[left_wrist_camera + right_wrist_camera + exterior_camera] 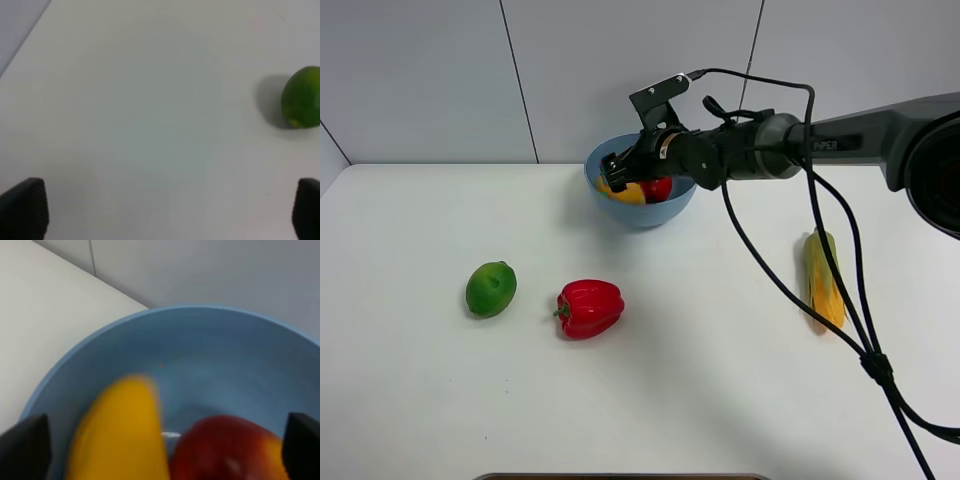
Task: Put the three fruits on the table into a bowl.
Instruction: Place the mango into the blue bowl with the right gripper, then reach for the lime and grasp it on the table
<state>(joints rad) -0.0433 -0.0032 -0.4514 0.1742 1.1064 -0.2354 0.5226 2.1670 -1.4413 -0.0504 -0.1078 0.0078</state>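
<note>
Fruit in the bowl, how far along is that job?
Done: the mango and the peach lie in the blue bowl. In hand: the right gripper hangs open over the bowl, holding nothing. Still to do: the lime sits on the table, with the left gripper open well away from it.

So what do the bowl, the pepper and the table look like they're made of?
Bowl: probably plastic, smooth light blue with a soft sheen and a thin, even wall.
Pepper: maybe a plastic replica, since its red skin is very glossy and uniform, though it could be real.
Table: plain white matte top, perhaps laminate; the look leaves it open.
</note>
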